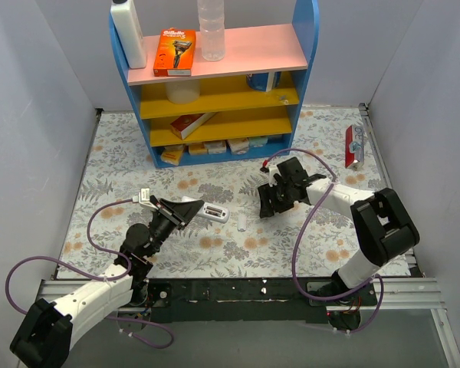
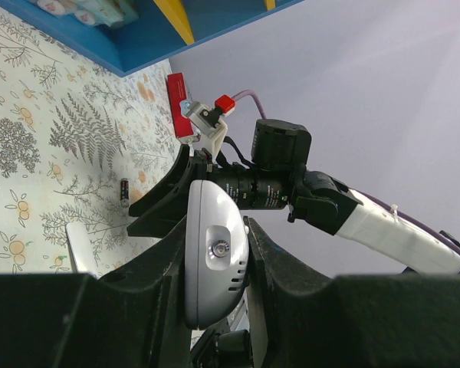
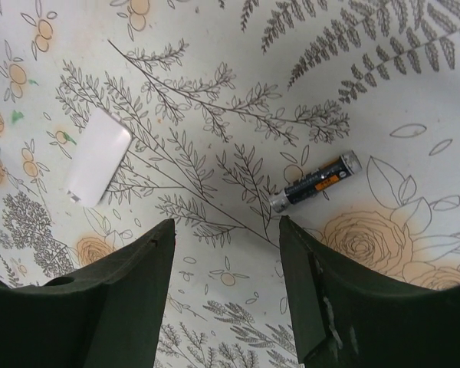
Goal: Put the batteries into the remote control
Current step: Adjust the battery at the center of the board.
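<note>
Top: left gripper (image 1: 188, 207) clamps the remote (image 1: 215, 212); right gripper (image 1: 270, 201) spread, empty, low over mat (image 1: 215, 253).
Left wrist: remote wedged between fingers (image 2: 280, 264); battery (image 2: 124, 192) on mat beyond.
Right wrist: battery (image 3: 314, 182) flat, axis diagonal, just past right finger (image 3: 322, 291), outside the jaws; right arm nearer.

Battery (image 3: 314, 182) on table (image 3: 215, 77), apart from cover (image 3: 97, 156); remote (image 1: 214, 212) in left end effector (image 1: 185, 208); shelf (image 1: 215, 77) at table's far side.

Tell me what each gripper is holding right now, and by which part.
The left gripper clamps the white plastic remote control across its long sides. The right gripper, open above a slim dark battery, holds nothing.
</note>
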Tool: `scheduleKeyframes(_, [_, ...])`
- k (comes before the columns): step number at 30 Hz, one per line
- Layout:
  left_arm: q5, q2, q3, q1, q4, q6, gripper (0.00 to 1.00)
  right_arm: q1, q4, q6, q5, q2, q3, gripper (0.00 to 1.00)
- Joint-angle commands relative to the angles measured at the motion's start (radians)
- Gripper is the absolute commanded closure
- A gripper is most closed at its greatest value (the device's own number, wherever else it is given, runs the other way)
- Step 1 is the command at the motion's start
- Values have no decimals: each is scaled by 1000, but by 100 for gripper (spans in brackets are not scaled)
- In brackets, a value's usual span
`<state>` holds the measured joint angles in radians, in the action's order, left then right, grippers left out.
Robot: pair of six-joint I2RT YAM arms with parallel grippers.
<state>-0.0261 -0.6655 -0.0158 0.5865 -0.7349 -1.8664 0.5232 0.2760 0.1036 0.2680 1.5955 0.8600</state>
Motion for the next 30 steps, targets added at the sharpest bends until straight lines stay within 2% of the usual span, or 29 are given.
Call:
scheduleKeyframes(1, [-3,12,76,4,-8,4,100,1,-40,8,25,57,-10,36])
scheduleKeyframes(21, [0,26,74,4,5,3,100,3,-113,28,76,164,76,36])
scheduleKeyframes(25, [0,32,73,4,12,4,100,6,-100,-8,97,169,123,36])
scheduleKeyframes(30, [3,44,73,4,25,7,100,26,-9,-131,94,106,200,36])
